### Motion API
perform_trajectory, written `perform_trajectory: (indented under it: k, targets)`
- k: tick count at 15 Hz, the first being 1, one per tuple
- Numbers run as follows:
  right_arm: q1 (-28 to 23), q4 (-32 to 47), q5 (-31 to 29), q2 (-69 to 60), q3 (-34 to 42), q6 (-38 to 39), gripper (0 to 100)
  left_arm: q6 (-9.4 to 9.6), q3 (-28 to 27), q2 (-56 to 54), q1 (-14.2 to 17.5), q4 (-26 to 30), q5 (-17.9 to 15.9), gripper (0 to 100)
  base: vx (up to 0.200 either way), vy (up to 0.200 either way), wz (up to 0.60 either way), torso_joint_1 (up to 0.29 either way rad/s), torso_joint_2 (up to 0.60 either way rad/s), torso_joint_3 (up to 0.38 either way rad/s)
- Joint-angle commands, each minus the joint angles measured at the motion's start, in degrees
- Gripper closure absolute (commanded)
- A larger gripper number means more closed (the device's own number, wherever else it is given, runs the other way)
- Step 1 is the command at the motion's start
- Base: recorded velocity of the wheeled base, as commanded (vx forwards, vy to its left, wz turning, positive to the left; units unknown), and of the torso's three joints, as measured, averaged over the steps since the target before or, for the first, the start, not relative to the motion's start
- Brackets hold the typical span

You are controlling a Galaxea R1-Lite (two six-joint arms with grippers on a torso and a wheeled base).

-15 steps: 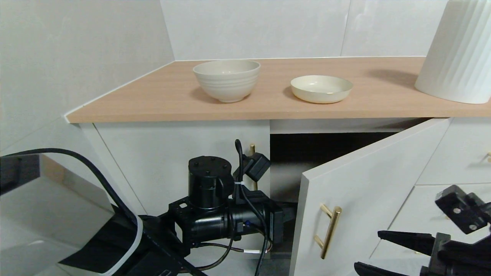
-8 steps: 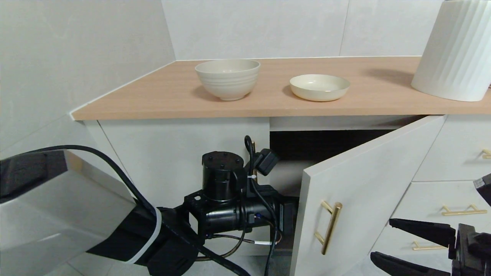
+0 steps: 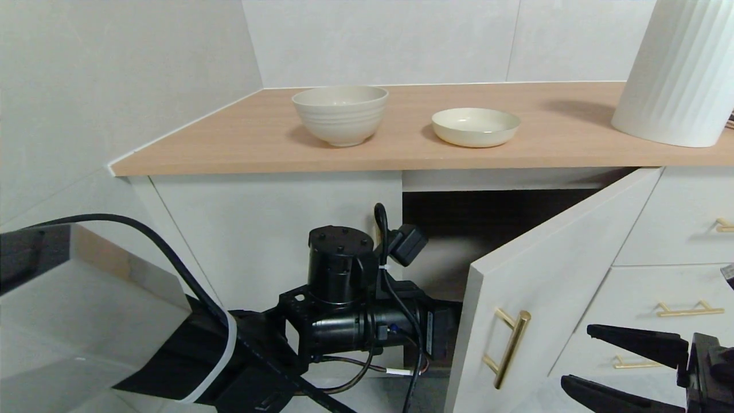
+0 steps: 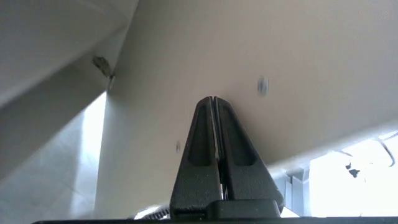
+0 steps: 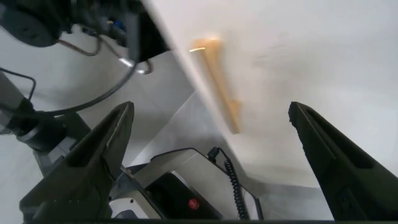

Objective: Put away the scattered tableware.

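Left gripper (image 4: 213, 102) was pinched closed and empty, low at the cupboard opening behind the open door (image 3: 550, 258). Right gripper (image 3: 578, 355) was spread wide and empty, in front of that door near its gold handle (image 3: 510, 349). Bowl (image 3: 340, 115) and shallow dish (image 3: 475, 126) sat apart on the worktop (image 3: 229, 143) above. A ribbed white container (image 3: 676, 74) stood further right.

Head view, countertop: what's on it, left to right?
ribbed bowl → shallow dish → white fluted container
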Motion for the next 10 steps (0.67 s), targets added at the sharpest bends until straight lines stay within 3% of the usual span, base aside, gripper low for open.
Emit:
perform_trajectory:
  k: [1,10]
  targets:
    - [0.0,0.0,0.0,0.1,0.0,0.0,0,-0.06,-0.2,0.9,0.0,-0.1,-0.1,100,-0.200,0.000,0.00,-0.007,0.00,0.007]
    - [0.1,-0.2,0.1,-1.1,-0.2,-0.1,0,-0.06,-2.2,4.5,0.3,0.0,0.7,100,0.000,0.000,0.00,0.000,0.00,0.000]
